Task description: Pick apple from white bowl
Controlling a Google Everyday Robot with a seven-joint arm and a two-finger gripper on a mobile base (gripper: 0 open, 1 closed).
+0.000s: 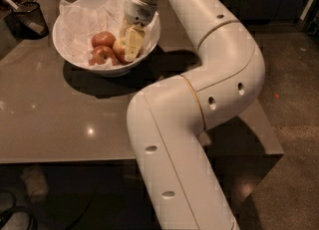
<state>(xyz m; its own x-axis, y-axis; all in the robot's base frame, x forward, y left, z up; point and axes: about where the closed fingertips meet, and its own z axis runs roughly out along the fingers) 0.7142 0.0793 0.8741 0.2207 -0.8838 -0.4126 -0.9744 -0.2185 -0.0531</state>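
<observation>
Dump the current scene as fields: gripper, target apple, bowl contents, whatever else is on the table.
gripper: down inside the white bowl, on its right side, right against the apple
apple: in the bowl, rightmost of three, partly hidden behind the gripper
other apples: two darker red ones, far and near, left of the target
bowl lining: crumpled white paper
bowl position: far-left part of the table
mesh basket: dark, left of the bowl, apart from it
task state: apple not lifted out
</observation>
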